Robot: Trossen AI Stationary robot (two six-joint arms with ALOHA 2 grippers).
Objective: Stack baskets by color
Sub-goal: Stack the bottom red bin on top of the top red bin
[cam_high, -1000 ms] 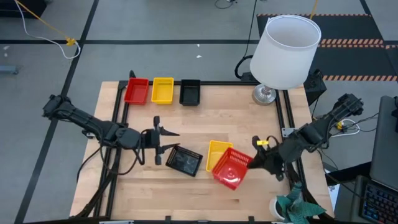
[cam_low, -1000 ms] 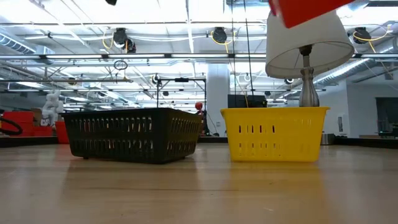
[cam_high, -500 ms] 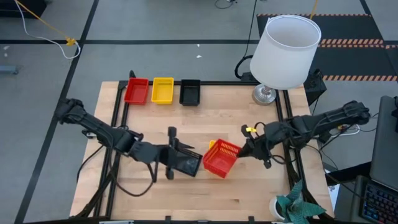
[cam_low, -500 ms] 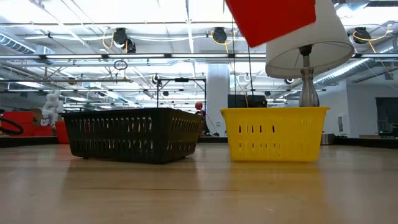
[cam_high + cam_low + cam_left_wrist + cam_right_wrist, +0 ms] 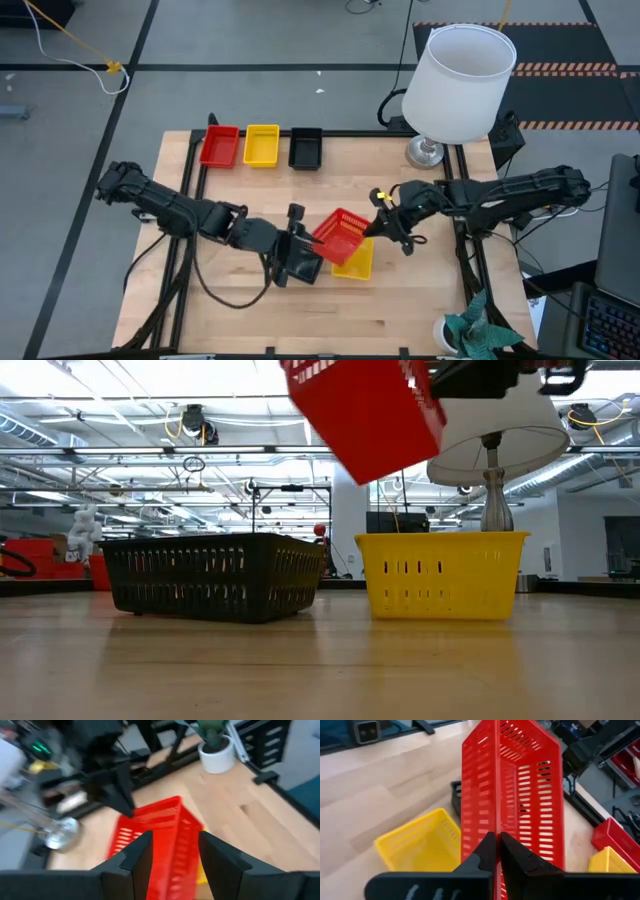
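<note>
A red basket (image 5: 338, 232) hangs tilted in the air, with my right gripper (image 5: 370, 226) shut on it. It is above a yellow basket (image 5: 354, 262) that stands on the table beside a black basket (image 5: 305, 268). In the low view the red basket (image 5: 365, 415) is well above both of them. My left gripper (image 5: 300, 243) is open above the black basket. Its fingers (image 5: 142, 855) point at the red basket (image 5: 160, 835), and I see no touch. My right gripper pinches one wall of the red basket at its rim (image 5: 496, 827) between its two fingers. The fingers come from the table's right, slanting down. The basket is lifted clear and tilted, reaching away from the fingers over the yellow basket (image 5: 415, 847).
A red basket (image 5: 220, 146), a yellow one (image 5: 262, 145) and a black one (image 5: 305, 148) stand in a row at the far edge. A white lamp (image 5: 460, 85) is at the far right corner. A potted plant (image 5: 462, 335) is at the near right.
My right gripper has carried the red basket toward the table's left and a little down, from beside the yellow basket to above it. The basket has turned and tipped on the way. My left gripper has gone toward the table's right, over the black basket, still open.
</note>
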